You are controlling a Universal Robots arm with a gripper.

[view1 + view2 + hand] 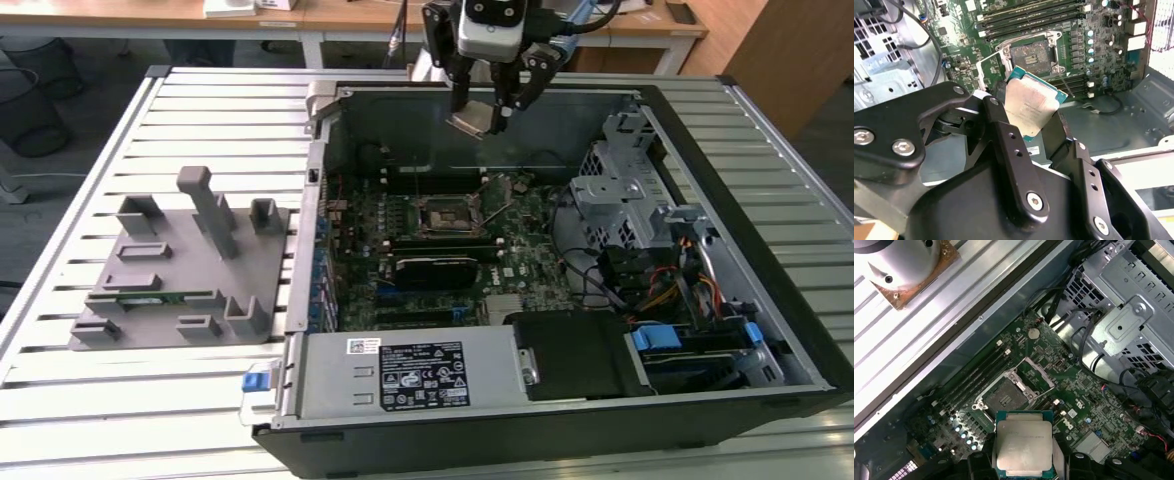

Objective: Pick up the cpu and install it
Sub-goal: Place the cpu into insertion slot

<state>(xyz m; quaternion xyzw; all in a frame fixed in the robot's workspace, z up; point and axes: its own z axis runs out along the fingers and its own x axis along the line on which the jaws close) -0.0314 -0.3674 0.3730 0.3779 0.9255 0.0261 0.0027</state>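
Your gripper (pixel 485 112) is clamped on the cpu (pixel 475 122), one black finger (pixel 1004 131) pressing each of two opposite edges of the chip. You can see the cpu's silvery top in both wrist views (pixel 1030 107) (pixel 1024 444), with its green rim showing around the metal. The chip is held in the air, tilted, over the open computer case (pixel 561 420), near the case's far wall in the exterior view and well apart from the motherboard (pixel 400 190) below it. The black cpu socket (pixel 445 215) sits on that board with its metal frame (pixel 1036 376) hinged open, apart from the chip. At the exterior view's left, the grey fixture (pixel 187 265) rests on the slatted table (pixel 107 410) beside the case, with a green memory stick (pixel 154 296) lying in it.
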